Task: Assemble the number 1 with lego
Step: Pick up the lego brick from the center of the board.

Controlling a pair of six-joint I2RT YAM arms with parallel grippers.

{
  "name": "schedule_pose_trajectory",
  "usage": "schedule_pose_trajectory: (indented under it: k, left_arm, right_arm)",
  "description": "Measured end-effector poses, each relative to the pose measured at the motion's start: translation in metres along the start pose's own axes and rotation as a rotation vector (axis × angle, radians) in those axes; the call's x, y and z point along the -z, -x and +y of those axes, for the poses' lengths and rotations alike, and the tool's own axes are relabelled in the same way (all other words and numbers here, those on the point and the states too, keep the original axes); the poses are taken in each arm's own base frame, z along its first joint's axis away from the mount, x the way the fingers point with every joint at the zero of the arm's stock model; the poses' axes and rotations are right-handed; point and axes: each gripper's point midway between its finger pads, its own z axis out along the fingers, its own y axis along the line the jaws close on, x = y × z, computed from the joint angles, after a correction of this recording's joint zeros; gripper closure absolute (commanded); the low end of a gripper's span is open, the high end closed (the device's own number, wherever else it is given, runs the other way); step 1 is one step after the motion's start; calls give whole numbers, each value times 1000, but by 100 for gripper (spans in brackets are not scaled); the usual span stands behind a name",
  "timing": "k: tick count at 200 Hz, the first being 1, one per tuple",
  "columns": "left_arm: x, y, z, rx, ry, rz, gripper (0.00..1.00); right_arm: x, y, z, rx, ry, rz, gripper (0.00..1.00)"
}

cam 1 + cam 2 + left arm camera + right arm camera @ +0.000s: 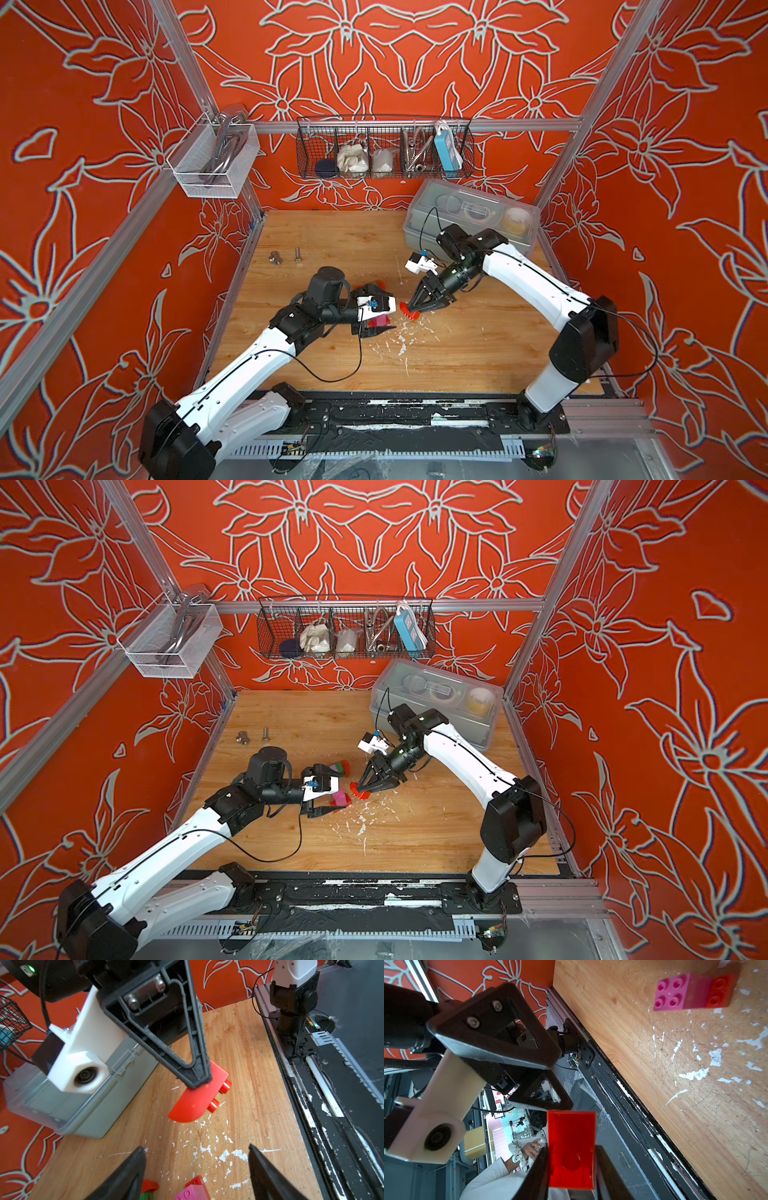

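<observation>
My right gripper [411, 308] [571, 1155] is shut on a red lego brick [197, 1101] [571, 1136] with one rounded corner. It holds the brick well above the table, hollow underside toward the right wrist camera. My left gripper [388, 314] [196, 1148] faces it, open and empty, one fingertip [566, 1105] close beside that brick. Between and below the left fingers a pink brick [679, 991] [341, 799] joined to a red one [720, 991] lies on the wood. More lego, green and red [340, 766] [148, 1188], sits just behind the left gripper, mostly hidden.
Two metal bolts [275, 258] lie at the far left of the wooden table [332, 241]. A grey lidded plastic box [469, 216] stands at the back right, behind the right arm. A wire basket [384, 149] and a white mesh basket [212, 162] hang on the frame. White flecks mark the table's middle.
</observation>
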Motion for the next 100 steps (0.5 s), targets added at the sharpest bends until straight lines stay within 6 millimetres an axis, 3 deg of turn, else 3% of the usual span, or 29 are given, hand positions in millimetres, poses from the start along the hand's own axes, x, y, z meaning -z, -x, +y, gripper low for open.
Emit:
schedule_pose_trajectory:
  k: [100]
  left_arm:
    - [-7,16,6,-63,-41,-55,35]
  right_arm:
    - [-6,5,-4,-34,11,0,81]
